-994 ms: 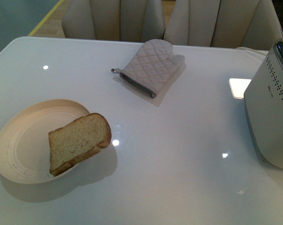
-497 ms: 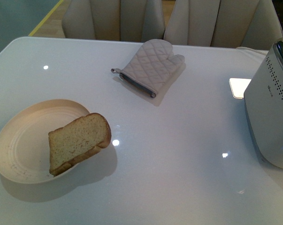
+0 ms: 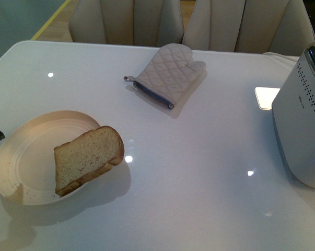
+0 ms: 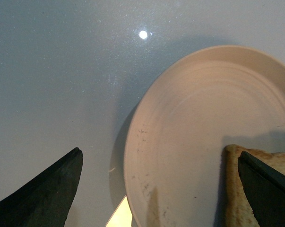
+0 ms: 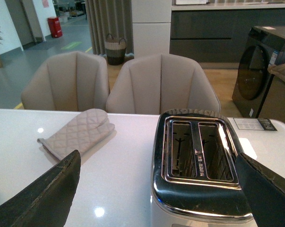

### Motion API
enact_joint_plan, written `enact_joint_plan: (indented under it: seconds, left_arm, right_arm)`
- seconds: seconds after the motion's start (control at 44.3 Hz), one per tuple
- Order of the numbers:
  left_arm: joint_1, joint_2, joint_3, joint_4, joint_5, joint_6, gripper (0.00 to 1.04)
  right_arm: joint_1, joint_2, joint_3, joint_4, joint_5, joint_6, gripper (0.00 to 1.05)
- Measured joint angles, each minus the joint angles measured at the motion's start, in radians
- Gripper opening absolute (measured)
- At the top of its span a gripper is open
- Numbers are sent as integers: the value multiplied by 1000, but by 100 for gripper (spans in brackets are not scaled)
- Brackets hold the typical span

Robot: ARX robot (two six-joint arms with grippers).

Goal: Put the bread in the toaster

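Counter (image 3: 199,157): white, glossy, carries everything. Toaster (image 3: 303,125) sits at its far right edge, on my right arm's side; the right wrist view shows both slots empty. Plate (image 3: 21,162) at near left, well apart from the toaster. Bread (image 3: 86,157) lies tilted on the plate's right rim, its long axis running diagonally from near-left corner to rounded top, which overhangs the rim toward the toaster. Left fingers (image 4: 47,189) are spread wide and hold nothing, hovering just left of the plate; the slice lies off to one side, its crust corner beyond one tip, so I judge the left arm must shift toward the toaster side before closing. Right fingers (image 5: 43,198) are also spread and hold nothing, facing the toaster.
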Motion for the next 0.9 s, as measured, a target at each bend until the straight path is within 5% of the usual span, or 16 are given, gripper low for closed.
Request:
enact_joint_plan:
  seconds: [0.429, 0.903]
  left_arm:
    - [-34, 308, 166, 36, -85, 86, 97]
    - [-153, 343, 165, 101, -74, 156, 17]
  right_arm:
    - [0, 0, 0, 0, 0, 0, 96]
    - [0, 0, 0, 0, 0, 0, 96]
